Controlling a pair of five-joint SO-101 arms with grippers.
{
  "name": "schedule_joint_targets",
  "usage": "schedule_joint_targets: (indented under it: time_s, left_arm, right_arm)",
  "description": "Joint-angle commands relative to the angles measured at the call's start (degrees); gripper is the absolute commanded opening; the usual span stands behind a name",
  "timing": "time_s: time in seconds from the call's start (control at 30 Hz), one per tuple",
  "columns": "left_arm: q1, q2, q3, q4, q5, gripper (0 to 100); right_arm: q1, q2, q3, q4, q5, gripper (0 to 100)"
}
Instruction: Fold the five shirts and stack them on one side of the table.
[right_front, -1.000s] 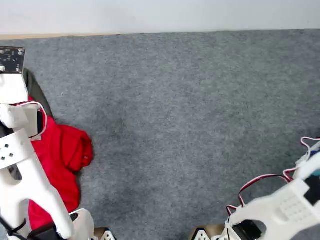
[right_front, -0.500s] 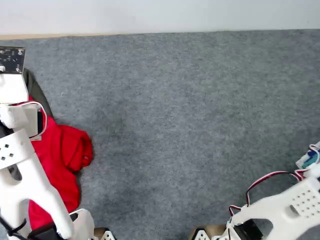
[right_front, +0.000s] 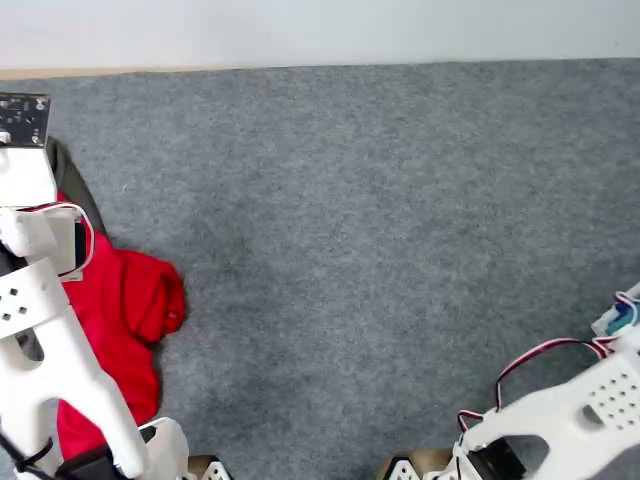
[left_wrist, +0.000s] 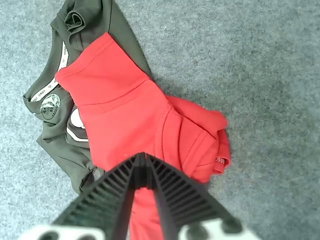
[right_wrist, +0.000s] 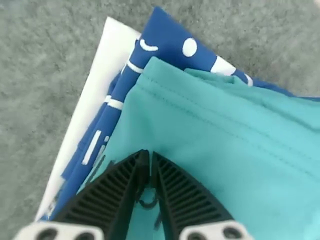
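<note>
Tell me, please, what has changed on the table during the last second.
The right arm swung outward to the right and drew back a little, mostly in the first half second. The left arm and the red shirt stayed as they were.

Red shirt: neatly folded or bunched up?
Bunched up. The red shirt lies crumpled, one end wadded, partly over a dark green shirt.

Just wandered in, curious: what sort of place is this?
Probably a robotics lab bench for laundry folding: left arm and right arm at a grey table, a red shirt on a dark shirt, a teal shirt folded atop a blue shirt.
</note>
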Motion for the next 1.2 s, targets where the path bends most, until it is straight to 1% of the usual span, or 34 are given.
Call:
schedule_joint_targets:
  time_s: [0.0, 0.1, 0.2, 0.27, 0.37, 0.5, 0.67, 0.77, 1.17]
  left_arm:
    - [-0.09, -1.85, -0.13, 1.14, -0.35, 0]
    - [-0.18, -1.93, -0.13, 1.14, -0.35, 0]
    - [-0.26, -1.93, -0.13, 1.14, -0.35, 0]
    - [-0.26, -1.93, -0.13, 1.14, -0.35, 0]
    - [-0.18, -1.93, -0.13, 1.14, -0.35, 0]
    - [-0.09, -1.93, -0.04, 1.14, -0.35, 0]
    - [-0.09, -1.85, -0.04, 1.14, -0.35, 0]
    - [-0.09, -1.85, -0.04, 1.14, -0.35, 0]
    - [-0.09, -1.85, -0.04, 1.14, -0.35, 0]
  right_arm:
    - [-0.84, -9.54, -5.19, 2.42, 0.09, 1.0]
    - [0.75, -13.14, -5.19, 3.38, 0.35, 1.0]
    - [3.47, -13.58, -5.27, 2.86, 0.97, 1.0]
    - [5.05, -13.32, -4.92, 1.98, 3.96, 1.0]
    - [7.52, -10.07, -4.84, -0.66, 7.21, 1.0]
    - [10.51, -4.09, -4.84, -5.49, 8.18, 1.0]
    - [10.68, 2.59, -5.01, -9.54, 8.18, 1.0]
    - [10.59, 4.0, -5.01, -11.03, 8.18, 1.0]
    - [10.42, -8.4, -5.63, -11.12, 8.0, 1.0]
